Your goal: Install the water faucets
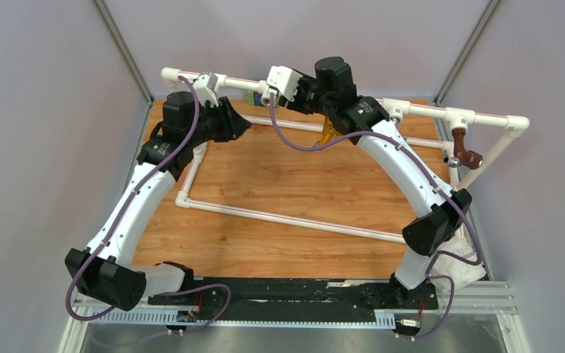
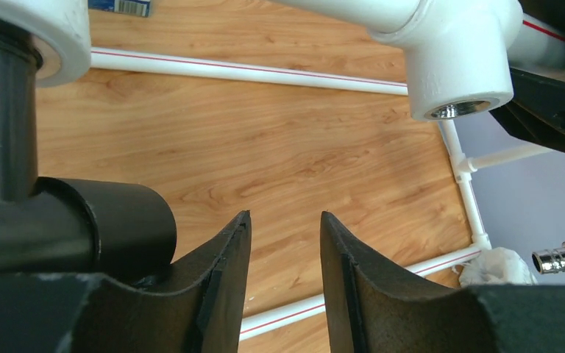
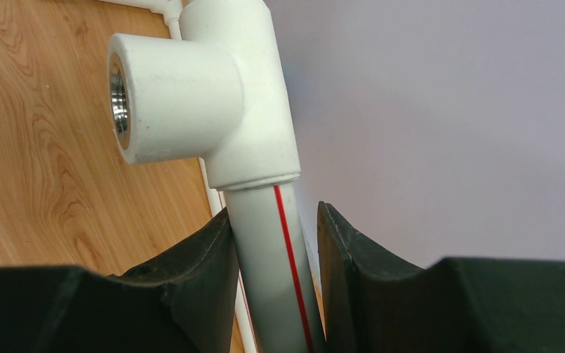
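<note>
Our left claw (image 2: 285,217) is hanging released beside the dark faucet (image 2: 0,110); our right claw (image 3: 274,220) is clenching white pipe (image 3: 268,301). We are judging the faucet stiff, heavy: grasp its cross-bar (image 2: 110,228).

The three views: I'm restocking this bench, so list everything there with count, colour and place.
table: one, light wood, beneath all
pipe frame: one, white, red-striped, on the table
long faucet: one, black, entering a far-left fitting
orange tap: one, orange, far rail centre
brown tap: one, brown, far right
orange tap's spout end: one, silver, left wrist view's right edge
cloth: one, white, near right corner
left arm: one, white-black, jaws open beside faucet
right arm: one, white-black, jaws shut on pipe frame
</note>
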Robot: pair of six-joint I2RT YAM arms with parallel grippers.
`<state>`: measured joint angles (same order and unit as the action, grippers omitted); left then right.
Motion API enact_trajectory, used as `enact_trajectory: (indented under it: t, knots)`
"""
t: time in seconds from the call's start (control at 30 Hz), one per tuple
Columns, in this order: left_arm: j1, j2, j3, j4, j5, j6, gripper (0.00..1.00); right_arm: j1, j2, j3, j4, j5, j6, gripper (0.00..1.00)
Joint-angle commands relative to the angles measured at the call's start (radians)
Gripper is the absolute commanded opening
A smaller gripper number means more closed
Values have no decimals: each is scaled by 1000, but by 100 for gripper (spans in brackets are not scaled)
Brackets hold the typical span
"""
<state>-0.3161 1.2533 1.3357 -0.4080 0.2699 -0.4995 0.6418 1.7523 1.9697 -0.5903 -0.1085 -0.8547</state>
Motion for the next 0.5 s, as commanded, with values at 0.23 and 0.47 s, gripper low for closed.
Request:
enact_trajectory:
  t: [0.23, 0.47]
  knots:
    - [26, 0, 311, 0, 114, -53, 62, 38, 22, -28, 10, -79, 131, 8]
    - [38, -54, 415, -77, -119, 71, 63, 38, 16, -31, 12, -77, 131, 8]
